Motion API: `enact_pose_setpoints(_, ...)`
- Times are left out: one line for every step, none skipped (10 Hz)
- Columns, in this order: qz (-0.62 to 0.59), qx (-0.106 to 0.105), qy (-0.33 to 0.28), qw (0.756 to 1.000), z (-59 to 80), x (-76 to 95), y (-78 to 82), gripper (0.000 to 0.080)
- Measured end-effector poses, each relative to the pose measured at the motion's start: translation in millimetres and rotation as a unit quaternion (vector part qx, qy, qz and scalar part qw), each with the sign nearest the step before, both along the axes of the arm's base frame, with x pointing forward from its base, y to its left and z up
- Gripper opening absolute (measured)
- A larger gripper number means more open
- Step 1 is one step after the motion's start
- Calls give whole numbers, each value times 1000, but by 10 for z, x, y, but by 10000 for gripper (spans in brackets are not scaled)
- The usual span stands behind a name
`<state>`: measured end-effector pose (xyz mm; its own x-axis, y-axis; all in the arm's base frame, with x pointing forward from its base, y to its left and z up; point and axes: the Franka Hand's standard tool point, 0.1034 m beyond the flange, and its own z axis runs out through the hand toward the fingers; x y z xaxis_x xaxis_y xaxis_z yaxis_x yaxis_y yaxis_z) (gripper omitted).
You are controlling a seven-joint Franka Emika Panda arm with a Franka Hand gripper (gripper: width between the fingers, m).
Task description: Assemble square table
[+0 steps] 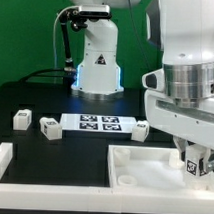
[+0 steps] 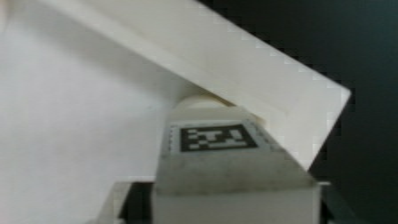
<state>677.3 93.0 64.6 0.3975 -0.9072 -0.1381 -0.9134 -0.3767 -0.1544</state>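
Note:
The white square table top point(image 1: 143, 168) lies at the front of the exterior view's right, with its raised rim up. My gripper point(image 1: 198, 158) is shut on a small white tagged leg point(image 1: 199, 164) and holds it upright over the top's right-hand corner. In the wrist view the leg point(image 2: 219, 137) fills the space between the jaws of my gripper point(image 2: 222, 203), with its tag facing the camera. Its far end sits at the inner corner of the top point(image 2: 71, 110), under the rim point(image 2: 267, 70). Whether it touches the top I cannot tell. Three more legs lie on the black table point(image 1: 22, 118) point(image 1: 49, 129) point(image 1: 141, 130).
The marker board point(image 1: 99, 122) lies flat in the middle, in front of the robot base point(image 1: 96, 65). A long white L-shaped rail point(image 1: 5, 156) runs along the front at the exterior view's left. Cables point(image 1: 41, 78) lie at the back left.

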Motion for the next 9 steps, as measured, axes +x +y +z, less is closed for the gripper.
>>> enact_pose_setpoints(-34, 4, 6, 999, 1, -6, 14, 290)
enact_pose_setpoints(-53, 6, 10, 999, 1, -7, 19, 291)
enact_pose_setpoints(-131, 19, 15, 991, -5, -10, 35, 291)
enact_pose_setpoints(-266, 44, 10, 963, -4, -32, 105, 291)
enact_pose_setpoints(-291, 45, 5, 956, 3, -24, 132, 291)
enact_pose_setpoints(-262, 42, 2, 964, 0, -32, 118, 291)
enact_pose_setpoints(-233, 35, -4, 972, -2, -35, 134, 363)
enact_pose_setpoints(-156, 20, -20, 987, -1, -37, 163, 545)
enact_pose_setpoints(-65, 2, -26, 998, 12, -45, 178, 545)
